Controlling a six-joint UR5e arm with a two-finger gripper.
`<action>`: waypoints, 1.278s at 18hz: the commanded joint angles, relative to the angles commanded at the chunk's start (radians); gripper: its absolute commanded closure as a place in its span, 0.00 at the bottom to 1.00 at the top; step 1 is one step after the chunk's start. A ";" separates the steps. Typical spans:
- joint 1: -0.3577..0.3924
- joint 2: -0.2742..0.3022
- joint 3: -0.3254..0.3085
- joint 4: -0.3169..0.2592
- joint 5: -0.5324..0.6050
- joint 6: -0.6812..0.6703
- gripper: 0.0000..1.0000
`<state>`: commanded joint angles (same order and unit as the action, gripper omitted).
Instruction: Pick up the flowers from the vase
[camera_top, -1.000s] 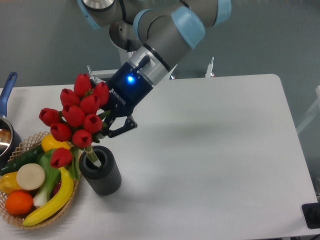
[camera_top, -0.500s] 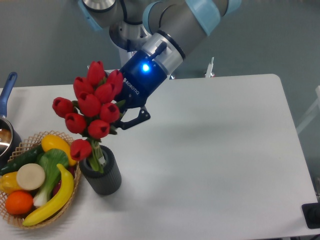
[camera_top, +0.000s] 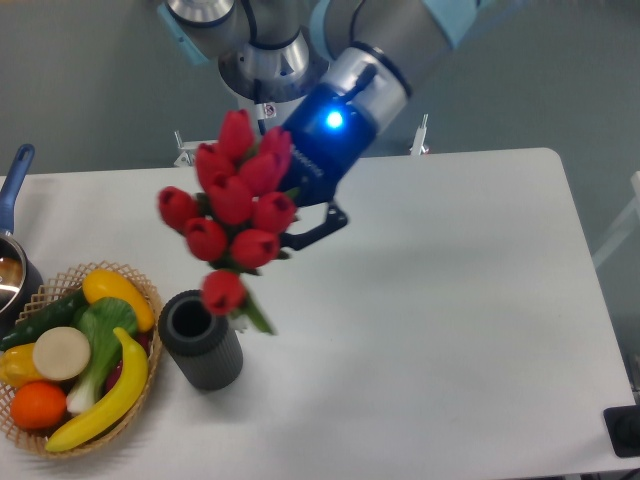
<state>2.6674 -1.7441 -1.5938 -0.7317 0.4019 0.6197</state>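
Up and to the right they are coming: since the earlier frames the flowers (camera_top: 238, 215) have been rising with the gripper (camera_top: 285, 232), and their stem ends are now hanging clear of the vase (camera_top: 200, 340), which is standing below and to the left of the fingers with its mouth open. The bunch is sitting just left of the gripper, partly covering it, buds tilted up and away. The fingers are mostly hidden behind the buds, but the gripper seems to be clenched on the stems, since nothing else is holding the bunch in the air.

To finish this lift well, I would keep the grip firm and go on rising straight before any sideways swing, because the lowest bud and a trailing leaf are dangling just above the vase rim and could catch it or tip it. Further left and lower, the fruit basket (camera_top: 20, 425) is waiting as another thing to stay away from.

White lettering is running along the blue wrist body, but it is too blurred here to read.
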 joint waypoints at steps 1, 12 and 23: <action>0.020 -0.003 0.002 -0.002 0.000 0.024 0.55; 0.121 -0.054 -0.003 -0.003 0.005 0.135 0.55; 0.137 -0.058 -0.012 -0.002 0.008 0.140 0.55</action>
